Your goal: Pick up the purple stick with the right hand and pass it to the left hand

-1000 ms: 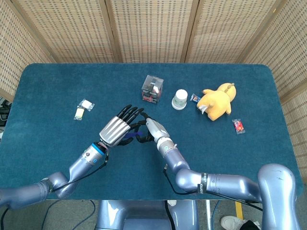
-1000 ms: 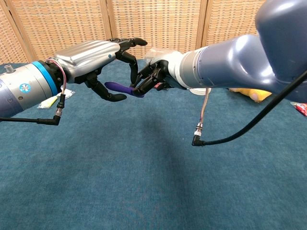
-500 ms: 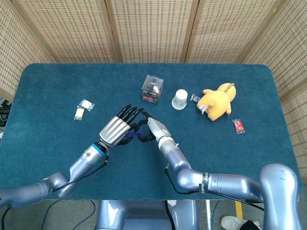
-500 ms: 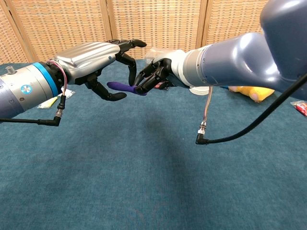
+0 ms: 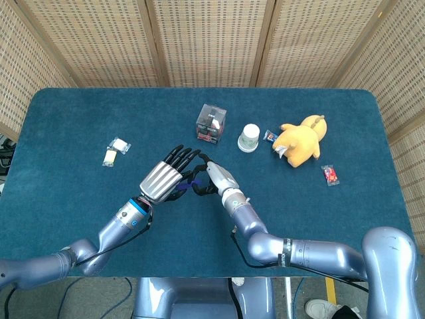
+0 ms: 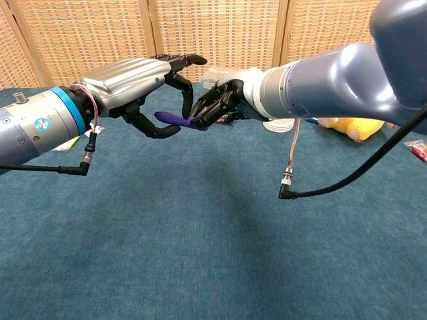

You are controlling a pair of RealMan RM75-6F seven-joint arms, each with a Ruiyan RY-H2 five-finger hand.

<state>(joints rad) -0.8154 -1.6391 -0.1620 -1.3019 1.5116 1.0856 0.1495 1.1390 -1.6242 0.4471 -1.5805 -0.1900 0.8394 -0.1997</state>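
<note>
The purple stick hangs level above the table, and only a sliver of the purple stick shows in the head view. My right hand pinches its right end with dark fingertips; the right hand sits mid-table in the head view. My left hand hovers over the stick's free left end, fingers curled around it with a gap still showing, thumb underneath. From above, the left hand covers most of the stick.
A clear box, a white cup, a yellow plush toy and small wrapped sweets lie toward the back and right. Two small packets lie at the left. A cable loops below my right forearm.
Both hands and the stick have stayed about where they were. The left hand's fingers have drawn closer around the stick's free end.
</note>
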